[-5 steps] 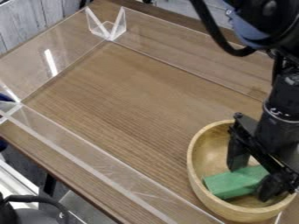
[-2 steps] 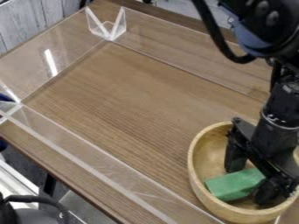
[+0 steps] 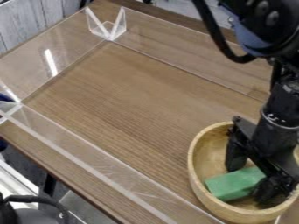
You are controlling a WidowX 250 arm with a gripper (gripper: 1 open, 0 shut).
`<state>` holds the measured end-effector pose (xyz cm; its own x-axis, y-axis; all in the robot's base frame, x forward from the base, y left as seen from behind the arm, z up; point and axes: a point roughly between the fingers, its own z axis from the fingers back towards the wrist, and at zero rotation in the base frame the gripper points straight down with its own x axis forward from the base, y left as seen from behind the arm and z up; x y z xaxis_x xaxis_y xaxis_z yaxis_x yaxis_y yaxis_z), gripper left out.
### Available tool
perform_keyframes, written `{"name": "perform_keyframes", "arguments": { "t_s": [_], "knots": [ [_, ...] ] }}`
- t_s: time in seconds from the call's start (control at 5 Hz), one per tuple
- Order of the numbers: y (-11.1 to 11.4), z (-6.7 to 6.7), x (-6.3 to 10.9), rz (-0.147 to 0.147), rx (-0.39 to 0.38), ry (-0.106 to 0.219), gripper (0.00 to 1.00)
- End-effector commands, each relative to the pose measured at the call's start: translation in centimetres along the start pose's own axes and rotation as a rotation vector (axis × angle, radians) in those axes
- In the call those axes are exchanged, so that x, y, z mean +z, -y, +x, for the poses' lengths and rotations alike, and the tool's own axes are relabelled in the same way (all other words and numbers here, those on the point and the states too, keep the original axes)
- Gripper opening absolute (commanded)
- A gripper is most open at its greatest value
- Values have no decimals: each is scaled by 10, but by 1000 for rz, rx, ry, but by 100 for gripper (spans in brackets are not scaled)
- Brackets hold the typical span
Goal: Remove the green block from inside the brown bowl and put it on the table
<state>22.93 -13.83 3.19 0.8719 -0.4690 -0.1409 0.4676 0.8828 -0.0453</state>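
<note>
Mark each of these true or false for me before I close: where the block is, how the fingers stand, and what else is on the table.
1. The green block lies inside the bowl. True.
2. The gripper is shut on the block. False: its fingers stand open, down inside the bowl around the block.
3. The block already rests on the table. False: it is in the bowl.
4. The bowl sits near the table's lower right corner in this view. True.
5. A second block lies on the table. False: only the bowl and its block show there.
</note>
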Motion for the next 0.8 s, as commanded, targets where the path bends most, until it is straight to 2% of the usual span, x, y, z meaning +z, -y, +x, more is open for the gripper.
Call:
{"name": "perform_keyframes", "arguments": {
  "t_s": [0.0, 0.6],
  "knots": [
    [-2, 13, 4, -2, 1, 37, 100],
    [-11, 18, -15, -10, 18, -14, 100]
  ]
}}
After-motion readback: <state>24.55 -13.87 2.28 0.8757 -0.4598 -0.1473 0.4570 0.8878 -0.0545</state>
